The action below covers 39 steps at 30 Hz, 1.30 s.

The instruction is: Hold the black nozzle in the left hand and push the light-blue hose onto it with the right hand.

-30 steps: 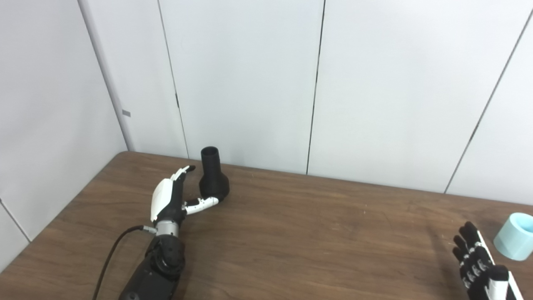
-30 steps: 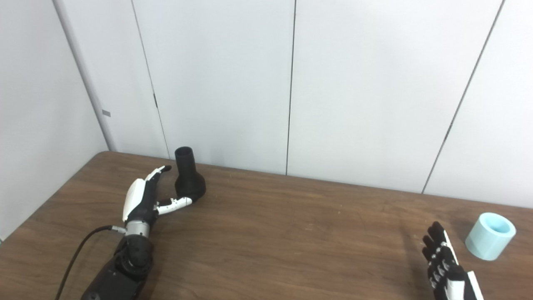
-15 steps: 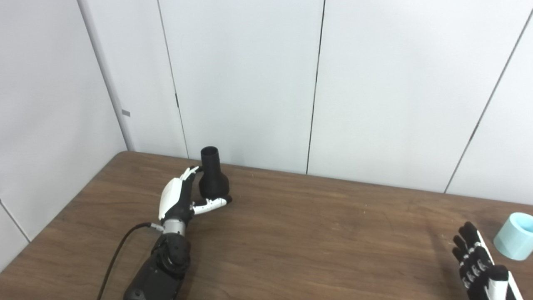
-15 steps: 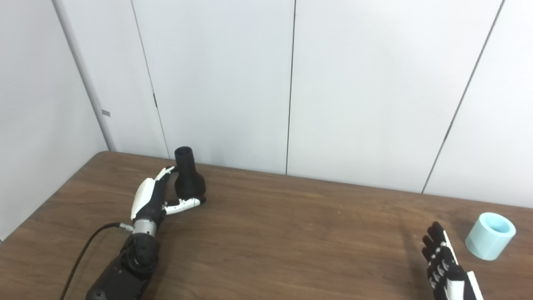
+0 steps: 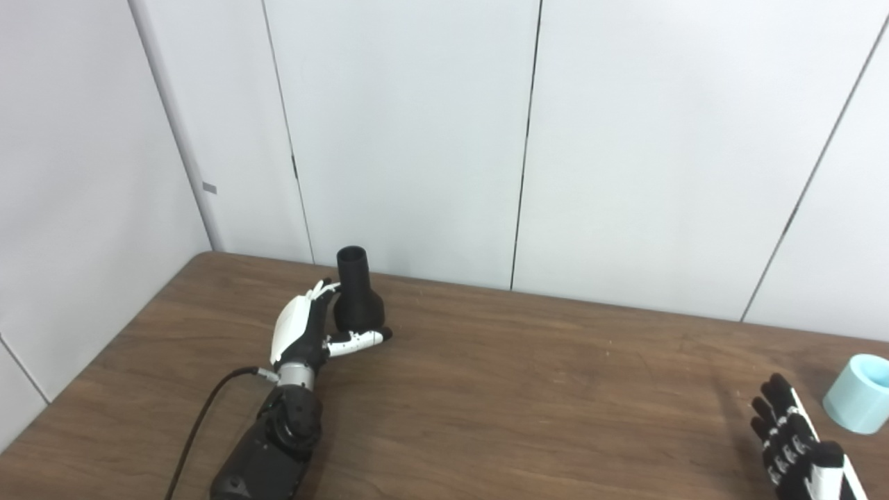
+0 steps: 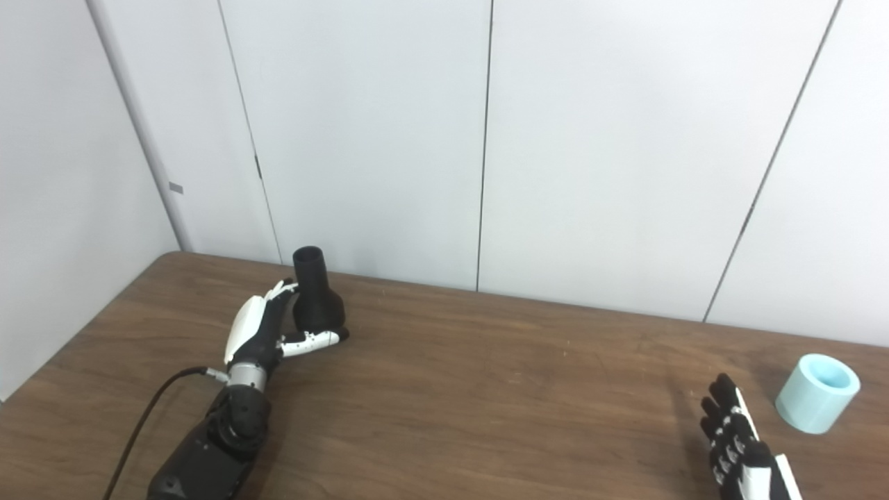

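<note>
The black nozzle (image 5: 358, 302) stands upright on the brown table (image 5: 528, 389) near the far left corner, narrow end up. My left hand (image 5: 302, 332) is pressed against its left side. The fingers reach up beside its neck and the thumb (image 5: 358, 339) lies across the front of its wide base. The fingers are still straight, not wrapped around it. The light-blue hose piece (image 6: 818, 392), a short wide tube, stands at the table's far right. My right hand (image 6: 737, 451) rests low at the bottom right, open, a short way left of the hose and apart from it.
White wall panels (image 5: 417, 139) rise directly behind the table, close behind the nozzle. A black cable (image 5: 201, 423) trails from my left wrist toward the bottom edge. Bare brown tabletop stretches between the two hands.
My left hand has moved forward and right until it is against the nozzle, with the thumb now across its base. The nozzle has shifted slightly right. My right hand has sunk a little.
</note>
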Available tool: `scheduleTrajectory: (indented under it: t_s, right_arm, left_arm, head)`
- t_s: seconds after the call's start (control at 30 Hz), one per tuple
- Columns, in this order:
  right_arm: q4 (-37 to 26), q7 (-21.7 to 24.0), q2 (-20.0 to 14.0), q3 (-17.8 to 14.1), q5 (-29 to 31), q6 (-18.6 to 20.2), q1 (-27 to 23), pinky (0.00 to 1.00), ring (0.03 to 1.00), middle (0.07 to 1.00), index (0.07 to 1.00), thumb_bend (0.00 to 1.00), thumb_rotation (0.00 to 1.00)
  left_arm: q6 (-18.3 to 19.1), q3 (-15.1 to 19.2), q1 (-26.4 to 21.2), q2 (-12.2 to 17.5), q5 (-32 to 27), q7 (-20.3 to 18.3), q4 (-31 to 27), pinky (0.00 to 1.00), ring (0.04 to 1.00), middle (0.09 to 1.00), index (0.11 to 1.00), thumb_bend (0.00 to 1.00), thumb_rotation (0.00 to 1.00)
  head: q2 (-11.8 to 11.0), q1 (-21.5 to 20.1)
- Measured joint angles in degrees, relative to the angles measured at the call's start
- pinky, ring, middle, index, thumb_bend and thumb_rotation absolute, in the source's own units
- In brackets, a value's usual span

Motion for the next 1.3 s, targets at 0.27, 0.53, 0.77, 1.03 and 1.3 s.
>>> scheduleTrajectory:
  t_s: [0.27,0.53,0.77,1.03,1.3]
  right_arm:
    - [-0.64,0.00,0.13,0.06,0.00,0.33,0.41,1.00,1.000,1.000,1.000,0.78,1.00]
    - [-0.89,0.00,0.20,0.07,0.00,1.01,0.56,1.00,1.000,1.000,1.000,0.78,1.00]
    - [-1.13,0.00,0.24,0.07,0.00,1.79,0.72,1.00,1.000,1.000,1.000,0.79,1.00]
    - [-1.29,-0.01,0.25,0.05,0.00,2.00,0.82,1.00,1.000,1.000,1.000,0.79,1.00]
    - [-1.56,-0.03,0.31,0.06,-0.04,2.19,1.02,1.00,1.000,1.000,1.000,0.79,1.00]
  left_arm:
    - [0.58,-0.03,-0.14,-0.30,0.14,0.01,0.00,1.00,0.993,0.970,0.722,0.99,0.37]
    - [0.61,0.07,-0.15,-0.36,0.07,0.03,0.00,1.00,0.983,0.910,0.610,0.86,0.28]
    - [-0.09,0.10,-0.33,-0.86,-0.06,1.28,0.14,1.00,0.932,0.809,0.489,0.52,0.08]
    - [-0.85,-0.04,-0.53,-1.19,-0.57,0.86,0.31,1.00,0.915,0.791,0.487,0.52,0.07]
    - [-0.70,-0.05,-0.53,-1.17,-0.73,0.21,0.29,1.00,0.911,0.791,0.487,0.52,0.07]
  head:
    - [0.09,-0.09]
    - [0.26,-0.09]
    - [0.53,-0.18]
    - [0.70,-0.18]
    - [0.97,-0.26]
